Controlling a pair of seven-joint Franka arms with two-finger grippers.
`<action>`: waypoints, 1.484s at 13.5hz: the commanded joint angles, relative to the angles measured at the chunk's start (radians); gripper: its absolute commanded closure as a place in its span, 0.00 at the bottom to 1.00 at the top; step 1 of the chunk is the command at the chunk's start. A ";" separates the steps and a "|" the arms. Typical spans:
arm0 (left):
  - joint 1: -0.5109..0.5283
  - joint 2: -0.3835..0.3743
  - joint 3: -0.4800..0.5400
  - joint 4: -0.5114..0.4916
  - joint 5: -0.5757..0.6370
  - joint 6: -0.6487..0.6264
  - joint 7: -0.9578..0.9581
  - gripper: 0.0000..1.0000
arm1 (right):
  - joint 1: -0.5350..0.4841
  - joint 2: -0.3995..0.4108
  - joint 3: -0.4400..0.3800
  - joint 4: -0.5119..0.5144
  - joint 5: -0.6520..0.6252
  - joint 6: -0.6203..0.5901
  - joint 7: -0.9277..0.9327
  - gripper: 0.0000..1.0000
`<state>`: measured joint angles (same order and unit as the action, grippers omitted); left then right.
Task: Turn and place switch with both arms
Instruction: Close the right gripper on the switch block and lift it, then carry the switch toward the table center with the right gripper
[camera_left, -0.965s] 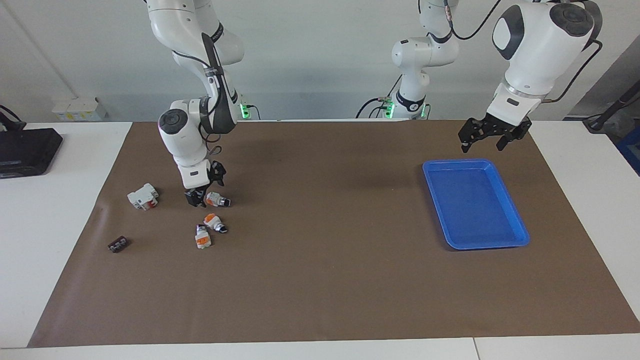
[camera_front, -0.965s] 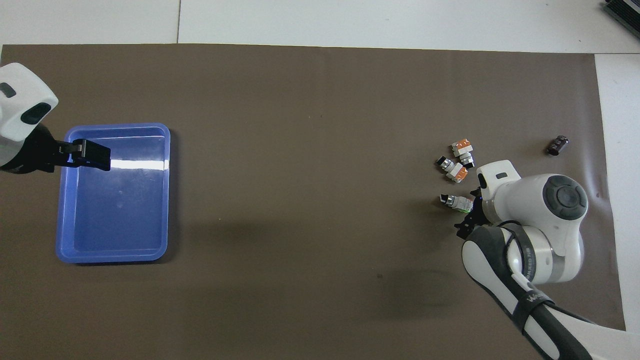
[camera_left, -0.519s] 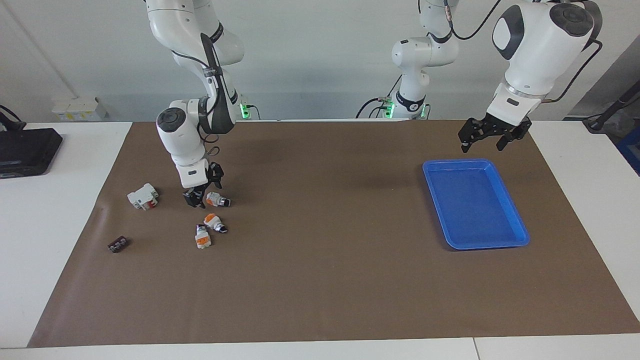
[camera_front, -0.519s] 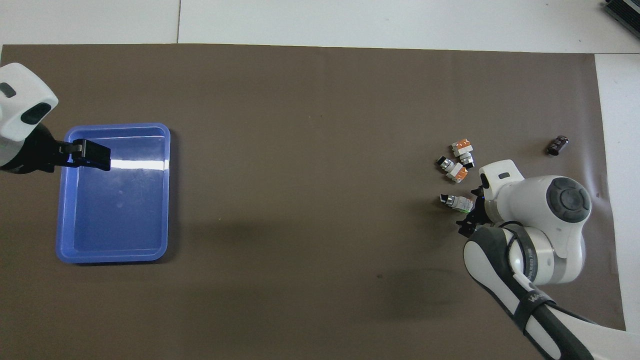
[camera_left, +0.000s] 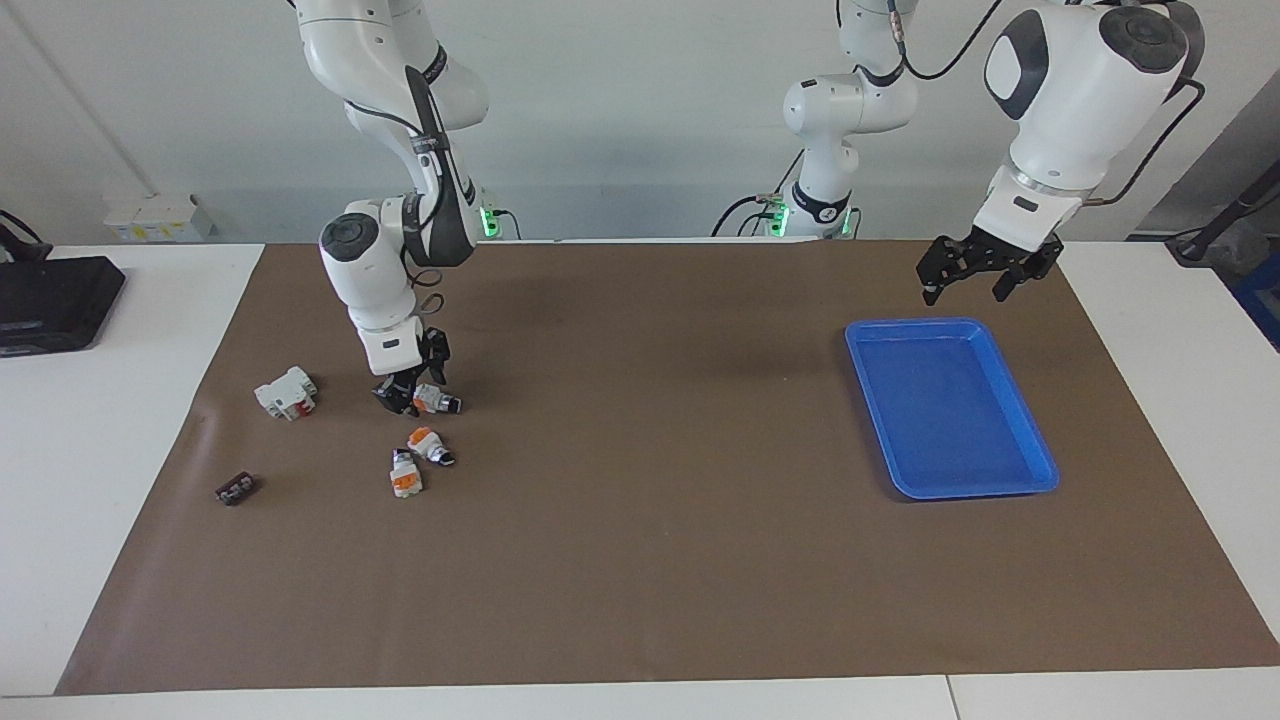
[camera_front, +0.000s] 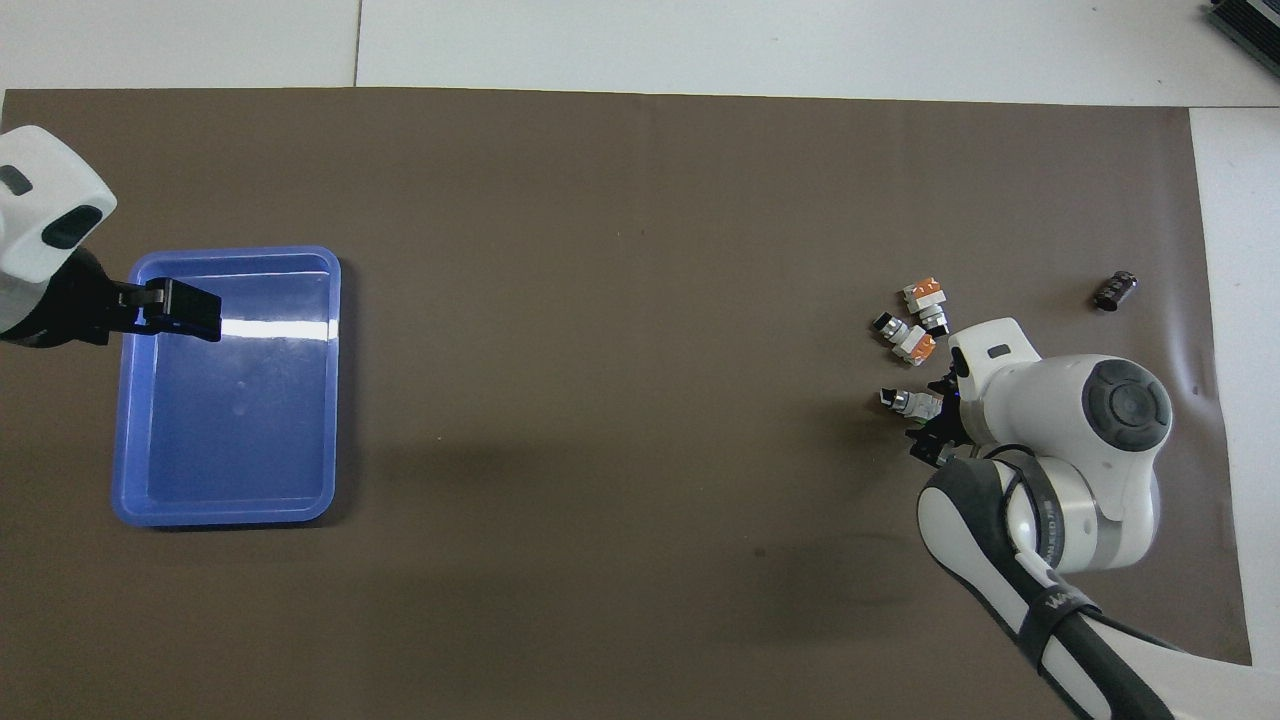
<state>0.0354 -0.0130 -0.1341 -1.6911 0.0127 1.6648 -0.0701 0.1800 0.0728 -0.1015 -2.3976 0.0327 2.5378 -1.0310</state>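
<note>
- Right gripper (camera_left: 411, 398) is low over the brown mat (camera_left: 640, 560), at the white end of the switch (camera_left: 436, 400) that lies nearest the robots of the three; whether its fingers are spread around the body or already pressed on it I cannot tell.
- That switch lies on its side on the mat toward the right arm's end of the bench, nearer the robots' edge than the two other switches (camera_left: 418, 461), with its black knob end pointing toward the middle of the bench.
- Left gripper (camera_left: 985, 270) waits in the air over the blue tray (camera_left: 1040, 470), which sits toward the left arm's end of the bench; its fingers look spread and hold nothing.
- Step in hand, as I judge it: taking hold of the switch, with the turning and the placing not yet begun.
- The next move calls for a firm pinch across the white body, then a lift straight up so the two neighbouring switches are not knocked.
- A white block with a red part (camera_left: 285, 392) and a small dark piece (camera_left: 236, 488) lie closer to the right arm's edge and are not involved.
- Compared with a second ago, the right wrist has shifted toward the switch, so the gripper now overlaps its white end instead of standing just beside it; the switch, the tray and the left gripper are where they were.
</note>
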 joint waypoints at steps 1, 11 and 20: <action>0.006 -0.015 0.004 -0.013 -0.008 -0.002 0.018 0.00 | -0.001 -0.022 -0.001 -0.025 0.018 0.029 -0.031 0.96; 0.004 -0.015 0.004 -0.013 -0.008 -0.002 0.018 0.00 | 0.062 -0.111 0.127 0.148 0.124 -0.135 -0.369 1.00; 0.006 -0.015 0.004 -0.013 -0.008 -0.002 0.018 0.00 | 0.065 -0.119 0.350 0.457 0.721 -0.205 -0.384 1.00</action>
<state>0.0355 -0.0130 -0.1341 -1.6911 0.0127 1.6648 -0.0700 0.2563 -0.0529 0.2077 -2.0060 0.7265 2.3445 -1.4779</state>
